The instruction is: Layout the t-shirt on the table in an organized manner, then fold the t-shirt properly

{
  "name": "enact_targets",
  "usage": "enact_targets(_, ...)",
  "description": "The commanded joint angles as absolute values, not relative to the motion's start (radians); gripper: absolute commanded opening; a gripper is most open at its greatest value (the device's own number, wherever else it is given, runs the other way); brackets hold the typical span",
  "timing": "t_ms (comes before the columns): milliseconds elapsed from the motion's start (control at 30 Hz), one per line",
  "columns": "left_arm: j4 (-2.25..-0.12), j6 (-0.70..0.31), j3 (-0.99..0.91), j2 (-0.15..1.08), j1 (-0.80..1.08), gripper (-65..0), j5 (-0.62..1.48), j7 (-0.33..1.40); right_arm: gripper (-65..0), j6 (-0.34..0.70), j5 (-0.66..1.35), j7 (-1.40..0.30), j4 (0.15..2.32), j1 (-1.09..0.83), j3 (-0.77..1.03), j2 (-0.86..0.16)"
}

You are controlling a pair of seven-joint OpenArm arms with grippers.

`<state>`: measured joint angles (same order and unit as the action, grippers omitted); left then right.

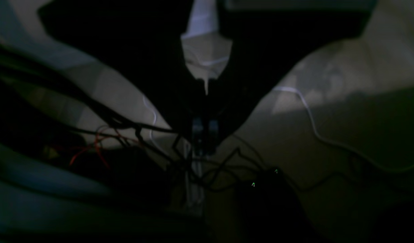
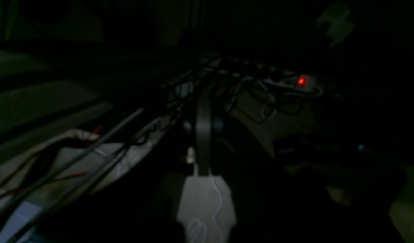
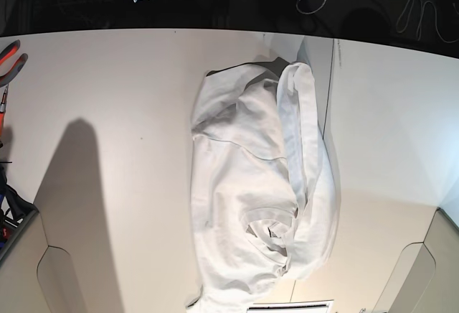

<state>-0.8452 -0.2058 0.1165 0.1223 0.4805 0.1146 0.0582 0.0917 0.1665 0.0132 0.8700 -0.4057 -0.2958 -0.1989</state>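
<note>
white t-shirt (image 3: 262, 191) crumpled on table (image 3: 122, 97), both grippers pressed together, holding nothing

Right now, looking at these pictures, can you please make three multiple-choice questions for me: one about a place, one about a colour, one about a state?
1. Where does the t-shirt lie on the table in the base view?
A. At the far left edge
B. Near the middle, a little to the right
C. Hanging off the top edge

2. What colour is the t-shirt?
A. White
B. Red
C. Dark blue

3. In what state is the t-shirt?
A. Folded into a neat rectangle
B. Spread flat with both sleeves out
C. Crumpled and bunched, with the collar label showing

Answers:
1. B, the cloth lies beside the dark seam line, with much bare table to its left.
2. A, it is plain white all over.
3. C, the cloth is wrinkled and rolled over along one side.
</note>
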Motion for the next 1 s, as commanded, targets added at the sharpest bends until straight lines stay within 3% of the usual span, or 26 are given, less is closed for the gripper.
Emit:
enact_targets(0,-0.895,-0.213,0.117,0.133,0.517,-65.0,0.116,0.048,-65.0,0.1,0.172,0.028,0.92,-0.438,-0.294,-0.213)
enact_targets(533,-1.624,-0.214,0.093,0.343,0.955,-65.0,0.116,0.062,-65.0,0.101,0.171,0.024,1.647,-0.803,-0.294,-0.328)
enact_targets(967,-1.93,-0.214,-0.154,0.477,1.1,-65.0,0.117,0.164,-65.0,0.101,0.093,0.002,1.912,-0.806,-0.294,-0.332)
